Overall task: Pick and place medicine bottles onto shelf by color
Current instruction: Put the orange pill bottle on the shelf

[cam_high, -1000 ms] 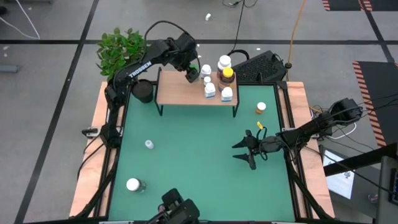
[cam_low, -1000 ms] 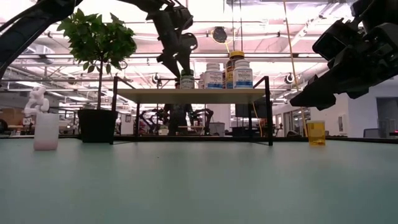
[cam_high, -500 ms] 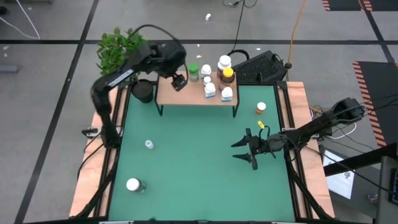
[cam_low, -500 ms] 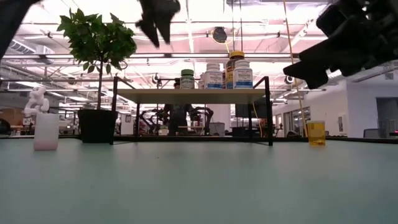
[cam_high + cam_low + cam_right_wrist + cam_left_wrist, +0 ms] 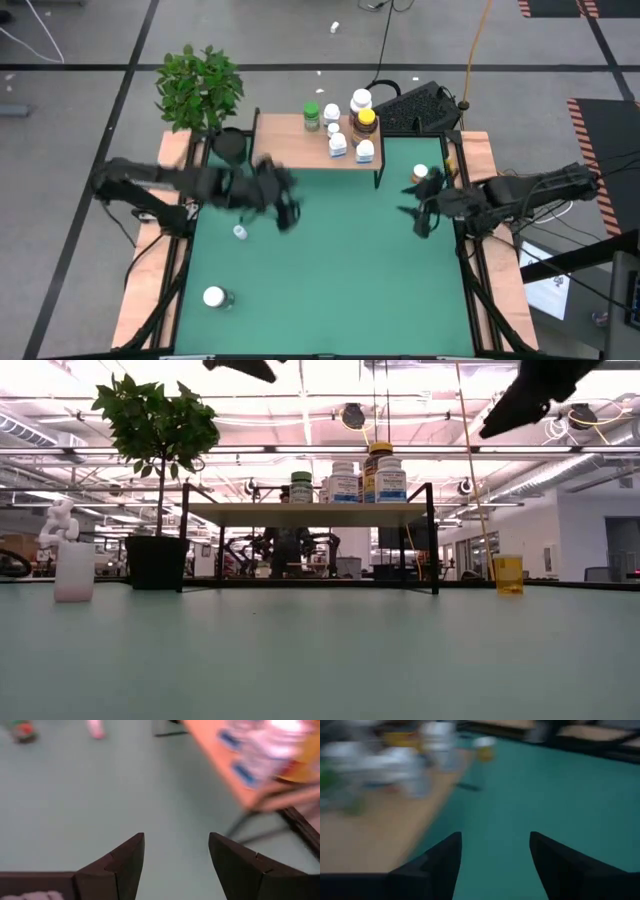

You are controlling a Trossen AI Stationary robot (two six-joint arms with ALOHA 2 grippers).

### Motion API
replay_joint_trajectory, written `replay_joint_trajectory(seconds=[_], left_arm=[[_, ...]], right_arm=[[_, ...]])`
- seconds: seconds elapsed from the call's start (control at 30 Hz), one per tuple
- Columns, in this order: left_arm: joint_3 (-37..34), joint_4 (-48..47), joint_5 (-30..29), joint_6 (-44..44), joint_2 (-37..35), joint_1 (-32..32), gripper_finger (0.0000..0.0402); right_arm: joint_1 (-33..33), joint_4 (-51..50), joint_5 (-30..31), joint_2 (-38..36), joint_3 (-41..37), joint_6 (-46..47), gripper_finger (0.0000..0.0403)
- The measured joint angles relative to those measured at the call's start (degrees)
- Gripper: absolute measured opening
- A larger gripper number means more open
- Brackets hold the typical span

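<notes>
While you look down from above, your left tool [image 5: 284, 203] hangs over the green desk [image 5: 330, 270] before the light-wood shelf [image 5: 290, 145] carrying seven medicine bottles [image 5: 355, 125]; your right tool [image 5: 421, 210] nears an orange-capped vial [image 5: 419, 174]. Wrist views show both tools' fingers [image 5: 440, 865] apart, empty.

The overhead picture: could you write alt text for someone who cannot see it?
Seen from above, a wooden shelf at the far edge of a green table holds a cluster of medicine bottles. Two dark arms reach in, left gripper and right gripper holding nothing; three more bottles stand on the table.
</notes>
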Motion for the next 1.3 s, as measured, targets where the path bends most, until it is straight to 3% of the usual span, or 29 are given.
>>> replay_joint_trajectory(seconds=[0.23,0.4,0.57,0.73,0.93,1.03,1.3], left_arm=[[-26.12,47.18,0.10,3.33,2.73,-11.31,0.0219],[-35.77,66.47,0.10,6.15,7.43,-12.96,0.0219],[-38.32,69.24,0.03,5.75,13.44,-11.68,0.0216],[-38.12,69.93,0.04,0.60,19.30,-10.16,0.0216],[-38.08,69.82,0.11,-1.66,22.17,-9.50,0.0214],[-38.13,69.43,1.17,-1.63,22.17,-9.49,0.0215],[-38.12,68.55,1.51,-2.58,22.16,-9.50,0.0214]], right_arm=[[-11.91,-15.24,-0.36,0.11,3.46,6.93,0.0215],[-23.92,-19.27,-0.88,0.92,3.47,6.47,0.0215],[-35.68,-15.68,-9.73,4.79,3.55,-1.38,0.0215],[-44.10,-14.60,-10.95,12.12,3.55,-5.58,0.0215],[-49.72,-12.01,-14.59,18.76,3.53,-9.34,0.0224],[-51.85,-10.86,-18.07,20.81,3.53,-11.23,0.0248],[-57.00,-6.80,-18.41,24.43,1.39,-11.61,0.0302]])
